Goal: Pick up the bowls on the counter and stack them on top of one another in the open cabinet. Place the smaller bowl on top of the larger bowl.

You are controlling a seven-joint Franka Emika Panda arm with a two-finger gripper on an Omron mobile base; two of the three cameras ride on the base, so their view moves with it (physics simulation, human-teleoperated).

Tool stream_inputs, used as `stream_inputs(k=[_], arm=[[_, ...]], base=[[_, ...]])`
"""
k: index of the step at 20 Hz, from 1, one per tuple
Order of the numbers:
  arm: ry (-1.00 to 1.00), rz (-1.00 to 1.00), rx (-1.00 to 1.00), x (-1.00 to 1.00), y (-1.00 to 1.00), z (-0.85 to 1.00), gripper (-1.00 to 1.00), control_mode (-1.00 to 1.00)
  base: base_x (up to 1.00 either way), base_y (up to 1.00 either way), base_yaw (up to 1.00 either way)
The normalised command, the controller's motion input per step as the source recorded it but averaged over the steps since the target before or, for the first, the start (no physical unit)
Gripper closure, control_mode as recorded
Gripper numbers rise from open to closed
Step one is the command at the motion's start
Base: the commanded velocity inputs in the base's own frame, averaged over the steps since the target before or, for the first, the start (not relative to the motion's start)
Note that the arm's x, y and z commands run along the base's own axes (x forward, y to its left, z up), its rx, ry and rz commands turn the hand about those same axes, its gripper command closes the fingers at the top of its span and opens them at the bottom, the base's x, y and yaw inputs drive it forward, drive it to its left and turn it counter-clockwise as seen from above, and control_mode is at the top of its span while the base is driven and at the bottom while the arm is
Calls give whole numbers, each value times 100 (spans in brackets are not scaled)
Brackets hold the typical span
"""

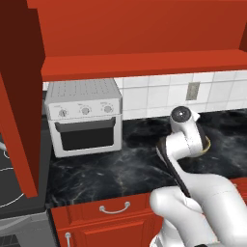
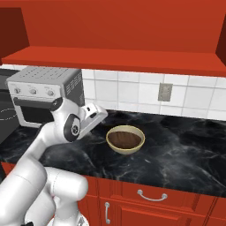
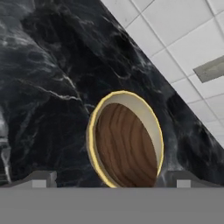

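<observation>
Cabinet [image 2: 114, 59] overhead, red shelf floor bare. Below it the black marble tabletop [image 2: 185, 150]. 1 white toaster oven [image 1: 84, 116] at 9 o'clock on the tabletop, 3 knobs; no lettering legible. Arm bent at elbow, forearm reaching forward and low, wrist angled down. Hand [image 3: 111, 179] open, fingertips [image 3: 41, 178] spread wide, gripping nothing. 1 bowl [image 2: 115, 146], tan, dark brown inside, on the tabletop centre, just ahead of the hand. 1 wall outlet [image 2: 165, 92] at 12 o'clock.
</observation>
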Motion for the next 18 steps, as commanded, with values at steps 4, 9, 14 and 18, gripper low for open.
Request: stream_inputs(k=[4, 9, 14, 18], arm=[[3, -12, 0, 2, 14, 0, -100, -100], [3, -12, 0, 12, 2, 0, -100, -100], [2, -10, 0, 19, 0, -3, -100, -100], [0, -10, 0, 3, -11, -4, -100, -100]], base=[[0, 0, 0], [0, 0, 0], [0, 0, 0], [0, 0, 0]])
